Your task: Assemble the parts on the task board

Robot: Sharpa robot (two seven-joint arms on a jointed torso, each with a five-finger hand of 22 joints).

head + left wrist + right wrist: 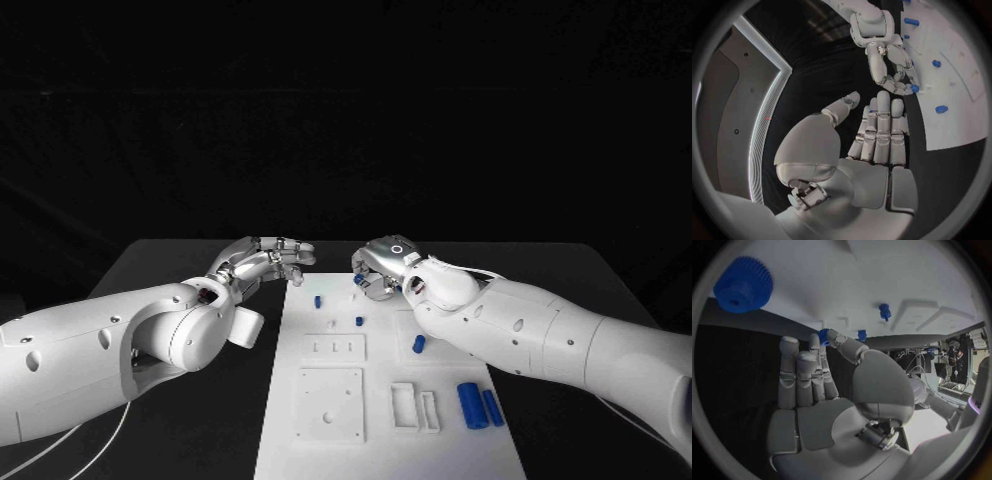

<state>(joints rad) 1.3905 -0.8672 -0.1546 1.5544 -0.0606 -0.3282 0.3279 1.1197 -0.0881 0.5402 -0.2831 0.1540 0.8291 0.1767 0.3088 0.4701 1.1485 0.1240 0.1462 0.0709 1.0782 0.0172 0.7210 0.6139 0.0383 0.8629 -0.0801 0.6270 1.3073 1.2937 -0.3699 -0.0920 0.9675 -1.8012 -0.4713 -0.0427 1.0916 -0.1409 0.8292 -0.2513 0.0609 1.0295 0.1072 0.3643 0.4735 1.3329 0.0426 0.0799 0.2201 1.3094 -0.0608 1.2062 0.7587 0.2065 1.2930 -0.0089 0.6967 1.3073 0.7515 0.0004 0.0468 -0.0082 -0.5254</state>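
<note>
Bench (173,262): black, plain and unpatterned, under a plain white task board (447,440) with white raised blocks and frames. Parts: saturated blue throughout, namely two cylinders (480,405) lying near the board's right edge, a short peg (420,344), two small studs (359,321), and a ridged blue gear (744,285) in the right wrist view. Left hand (268,260) and right hand (387,265): silver metal with darker seams, on glossy white arms, a small blue part (823,335) at the right hand's fingertips.
</note>
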